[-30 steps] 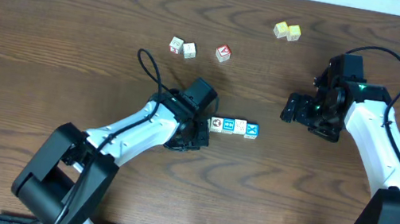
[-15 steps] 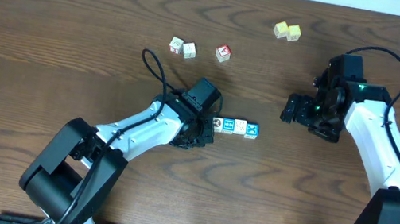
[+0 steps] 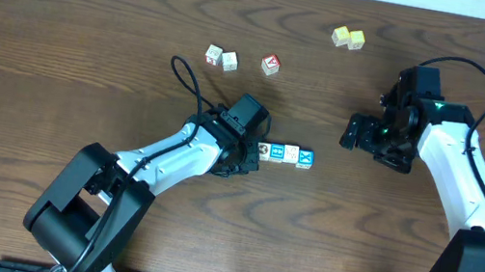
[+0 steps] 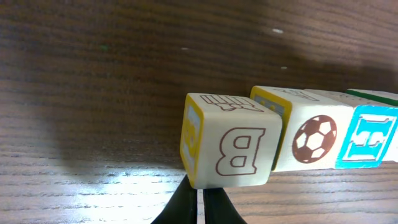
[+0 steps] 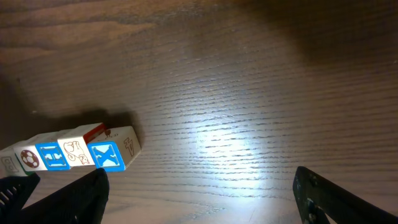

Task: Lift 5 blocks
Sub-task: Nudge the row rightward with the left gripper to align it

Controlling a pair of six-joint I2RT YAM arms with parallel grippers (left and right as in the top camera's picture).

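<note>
yellow cube pair (image 3: 341, 36): touching, far side | red-faced cube (image 3: 271, 63): near pale cube pair (image 3: 214, 54) | wooden table (image 3: 61, 49)

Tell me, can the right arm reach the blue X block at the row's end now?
Probably yes. The right gripper is open, and only bare table lies between it and the blue X block.

Just ahead of your left gripper (image 4: 198, 204), the nearest block (image 4: 239, 152) showed a cream face with a brown B and a yellow side. Beyond it, the football block (image 4: 313, 140) was cream with brown print, and the next block (image 4: 367, 140) was bright blue and white.
</note>
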